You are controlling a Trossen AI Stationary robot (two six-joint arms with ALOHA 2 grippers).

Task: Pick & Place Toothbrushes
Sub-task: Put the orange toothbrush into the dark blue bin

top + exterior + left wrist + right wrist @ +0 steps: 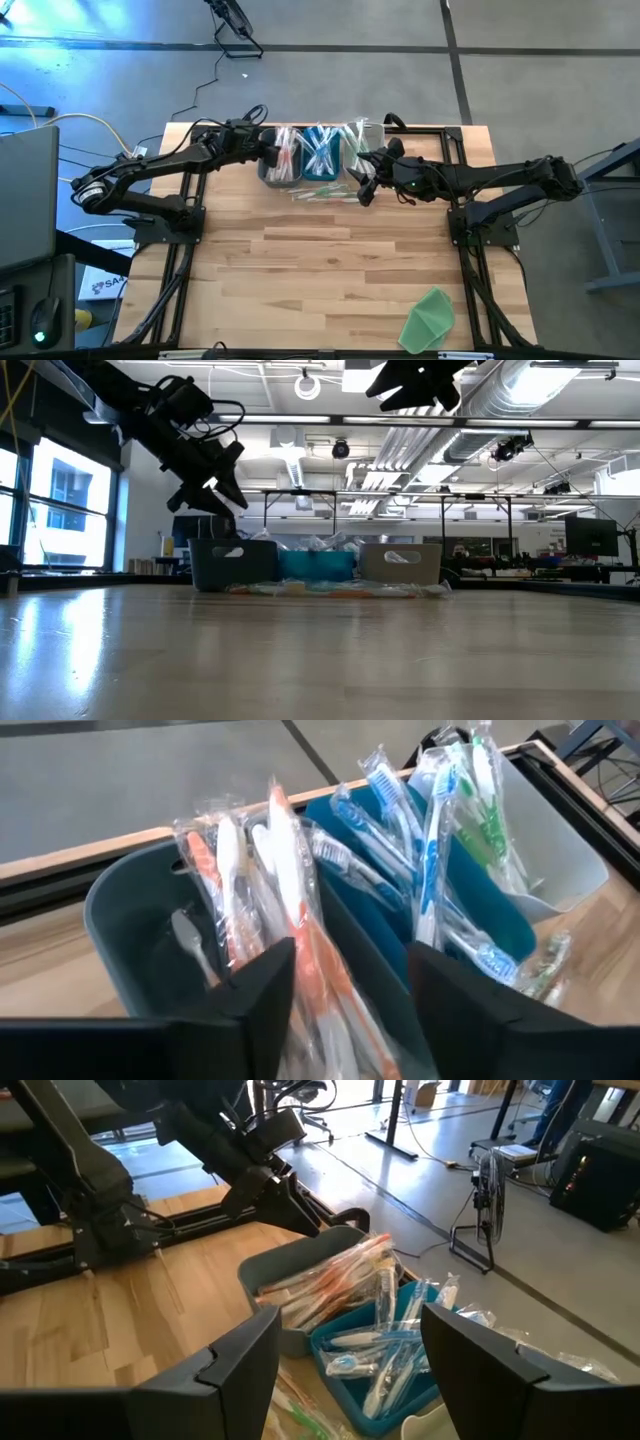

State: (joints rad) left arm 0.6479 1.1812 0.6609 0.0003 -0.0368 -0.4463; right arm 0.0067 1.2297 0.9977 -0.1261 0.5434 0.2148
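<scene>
Three bins stand in a row at the table's far edge: a dark grey bin [268, 172], a blue bin [322, 168] and a white bin [570, 870]. Clear-wrapped toothbrushes stand in them: orange ones [290, 890] in the grey bin, blue ones [430, 840] in the blue, green ones [490, 810] in the white. A few more toothbrushes [320, 192] lie on the table before the bins. My left gripper [350, 1010] hangs open over the grey bin, its fingers on either side of the orange toothbrushes. My right gripper [350, 1370] hangs open, high above the loose toothbrushes.
A green cloth [430, 320] lies near the table's front right corner. Black frame rails [185, 250] run along the left and right sides. The wide wooden top [320, 270] between the bins and the near edge is bare.
</scene>
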